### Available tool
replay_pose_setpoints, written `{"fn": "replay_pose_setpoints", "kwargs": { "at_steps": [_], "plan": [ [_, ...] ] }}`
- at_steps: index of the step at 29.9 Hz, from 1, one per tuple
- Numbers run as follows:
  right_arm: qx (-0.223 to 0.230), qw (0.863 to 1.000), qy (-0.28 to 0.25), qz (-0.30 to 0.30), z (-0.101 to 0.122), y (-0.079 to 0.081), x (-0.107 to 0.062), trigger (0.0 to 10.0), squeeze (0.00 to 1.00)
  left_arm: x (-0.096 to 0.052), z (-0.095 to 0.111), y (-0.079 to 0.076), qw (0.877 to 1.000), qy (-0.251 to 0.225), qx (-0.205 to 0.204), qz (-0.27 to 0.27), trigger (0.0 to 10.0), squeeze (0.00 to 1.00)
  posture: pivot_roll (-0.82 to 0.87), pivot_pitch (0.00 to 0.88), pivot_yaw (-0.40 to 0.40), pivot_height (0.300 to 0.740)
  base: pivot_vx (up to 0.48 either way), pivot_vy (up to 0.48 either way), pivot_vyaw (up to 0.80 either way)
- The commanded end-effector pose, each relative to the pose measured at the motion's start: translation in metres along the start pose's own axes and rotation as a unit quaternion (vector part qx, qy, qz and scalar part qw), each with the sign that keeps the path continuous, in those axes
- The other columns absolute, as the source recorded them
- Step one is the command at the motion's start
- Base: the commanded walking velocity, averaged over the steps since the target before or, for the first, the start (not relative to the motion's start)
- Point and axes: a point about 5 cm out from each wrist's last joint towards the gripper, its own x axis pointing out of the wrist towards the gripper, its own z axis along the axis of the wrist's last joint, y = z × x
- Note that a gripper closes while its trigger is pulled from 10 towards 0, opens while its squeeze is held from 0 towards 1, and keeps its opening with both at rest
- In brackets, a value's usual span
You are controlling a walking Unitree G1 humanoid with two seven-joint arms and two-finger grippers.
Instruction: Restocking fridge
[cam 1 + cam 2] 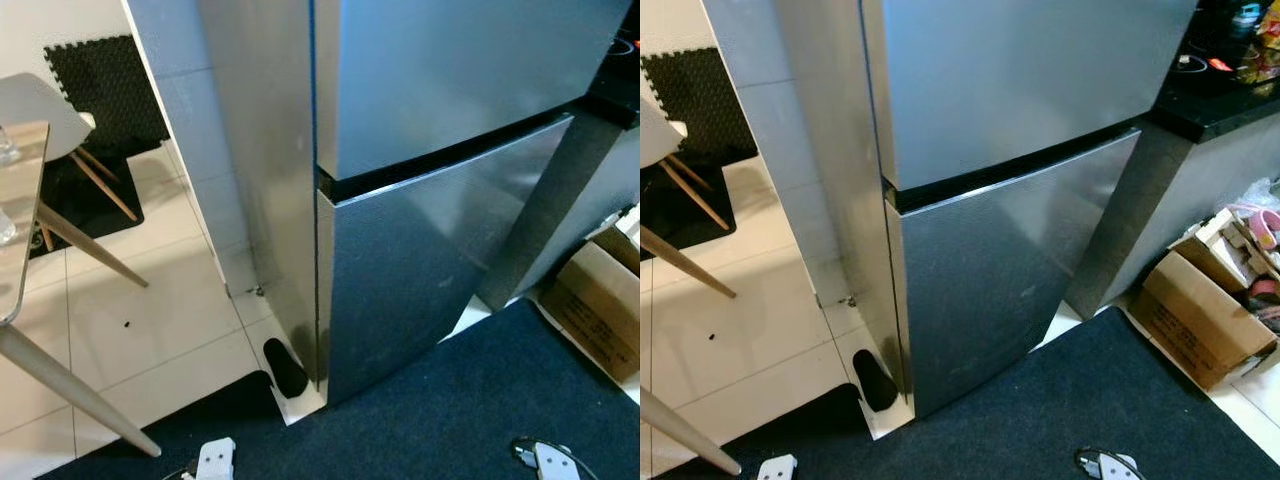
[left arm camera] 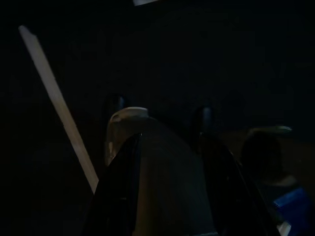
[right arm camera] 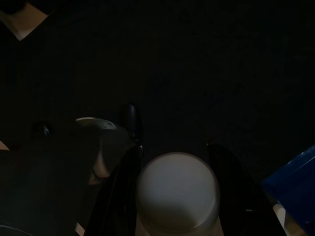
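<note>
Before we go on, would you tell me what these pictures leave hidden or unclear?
- Fridge contents: both doors are closed in the eye views.
- Items on the black counter: cut off by the right eye view's edge, too small to name.
- Cardboard box contents: a jumble, partly cut off.
- Object between the right gripper fingers: pale and rounded, the wrist view too dark to identify it.
- Left wrist view: mostly dark.

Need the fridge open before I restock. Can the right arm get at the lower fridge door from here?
Probably yes. The lower fridge door is shut and stands unobstructed straight ahead across the dark rug. The right end effector hangs low with a pale rounded object between its fingers, so it isn't free to pull.
</note>
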Motion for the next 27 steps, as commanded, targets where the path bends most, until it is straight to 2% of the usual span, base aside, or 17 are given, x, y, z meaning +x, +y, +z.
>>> {"fn": "replay_pose_setpoints", "kwargs": {
  "at_steps": [1, 4, 9, 12, 13, 14, 15, 16, 17, 18, 21, 22, 23, 24, 25, 27],
  "plan": [
    [-0.006, 1.000, 0.005, -0.010, -0.002, -0.007, -0.002, 10.0, 0.00, -0.001, -0.008, -0.002, 1.000, 0.012, -0.005, 0.001, 10.0, 0.00, -0.04, 0.061, -0.007, 0.740, 0.000, 0.000, 0.00],
    [-0.006, 1.000, 0.005, -0.010, -0.002, -0.007, -0.002, 10.0, 0.00, -0.001, -0.007, -0.001, 1.000, 0.010, -0.002, 0.005, 10.0, 0.00, -0.04, 0.061, -0.007, 0.740, 0.000, 0.000, 0.00],
    [-0.007, 1.000, 0.006, -0.009, -0.002, -0.007, -0.002, 10.0, 0.00, 0.000, 0.008, 0.005, 0.999, -0.027, -0.016, 0.026, 10.0, 0.00, -0.04, 0.061, -0.007, 0.740, 0.000, 0.000, 0.00],
    [-0.008, 1.000, 0.009, -0.009, -0.004, -0.006, -0.002, 10.0, 0.00, 0.000, 0.035, 0.011, 0.995, -0.084, -0.048, 0.032, 10.0, 0.00, -0.04, 0.066, -0.006, 0.740, 0.000, 0.000, 0.00],
    [-0.009, 1.000, 0.009, -0.008, -0.004, -0.006, -0.002, 10.0, 0.00, 0.000, 0.048, 0.012, 0.992, -0.111, -0.057, 0.030, 10.0, 0.20, -0.04, 0.066, -0.006, 0.740, 0.000, 0.000, 0.00],
    [-0.009, 1.000, 0.009, -0.008, -0.004, -0.006, -0.002, 10.0, 0.00, 0.000, 0.056, 0.013, 0.990, -0.127, -0.061, 0.028, 10.0, 0.20, -0.04, 0.066, -0.006, 0.740, 0.000, 0.000, 0.00],
    [-0.010, 1.000, 0.009, -0.007, -0.004, -0.005, -0.002, 10.0, 0.00, -0.001, 0.069, 0.014, 0.986, -0.153, -0.064, 0.022, 10.0, 1.00, -0.04, 0.066, -0.006, 0.740, 0.000, 0.000, 0.00],
    [-0.010, 1.000, 0.009, -0.007, -0.004, -0.005, -0.002, 10.0, 0.00, -0.002, 0.078, 0.014, 0.983, -0.170, -0.067, 0.017, 10.0, 1.00, -0.04, 0.066, -0.006, 0.740, 0.000, 0.000, 0.00],
    [-0.010, 1.000, 0.009, -0.007, -0.004, -0.005, -0.002, 10.0, 0.00, -0.002, 0.078, 0.014, 0.983, -0.170, -0.067, 0.017, 10.0, 1.00, -0.04, 0.066, -0.006, 0.740, 0.000, 0.000, 0.00],
    [-0.011, 1.000, 0.009, -0.006, -0.004, -0.005, -0.002, 10.0, 0.00, -0.003, 0.090, 0.013, 0.979, -0.192, -0.073, 0.001, 10.0, 1.00, -0.03, 0.068, -0.005, 0.740, 0.000, 0.000, 0.00],
    [-0.011, 1.000, 0.009, -0.006, -0.004, -0.005, -0.002, 10.0, 0.00, -0.004, 0.097, 0.012, 0.975, -0.207, -0.077, -0.010, 10.0, 1.00, -0.03, 0.068, -0.005, 0.740, 0.000, 0.000, 0.00],
    [-0.013, 1.000, 0.009, -0.005, -0.004, -0.004, -0.001, 10.0, 0.00, -0.008, 0.136, -0.003, 0.956, -0.269, -0.060, -0.099, 10.0, 1.00, -0.03, 0.070, -0.003, 0.740, 0.000, 0.000, 0.00],
    [-0.013, 1.000, 0.009, -0.005, -0.004, -0.004, -0.001, 10.0, 0.00, -0.008, 0.136, -0.003, 0.956, -0.269, -0.060, -0.099, 10.0, 1.00, -0.03, 0.070, -0.003, 0.740, 0.000, 0.000, 0.00],
    [-0.014, 1.000, 0.009, -0.004, -0.004, -0.003, -0.001, 10.0, 0.00, -0.010, 0.148, -0.010, 0.948, -0.287, -0.048, -0.131, 10.0, 1.00, -0.03, 0.070, -0.003, 0.740, 0.000, 0.000, 0.00],
    [-0.014, 1.000, 0.009, -0.004, -0.004, -0.003, -0.001, 10.0, 0.00, -0.010, 0.148, -0.010, 0.948, -0.287, -0.048, -0.131, 10.0, 1.00, -0.03, 0.070, -0.003, 0.740, 0.000, 0.000, 0.00],
    [-0.014, 1.000, 0.009, -0.004, -0.004, -0.003, -0.001, 10.0, 0.00, -0.014, 0.167, -0.026, 0.930, -0.311, -0.010, -0.195, 10.0, 1.00, -0.03, 0.076, 0.000, 0.740, 0.000, 0.000, 0.00]
  ]
}}
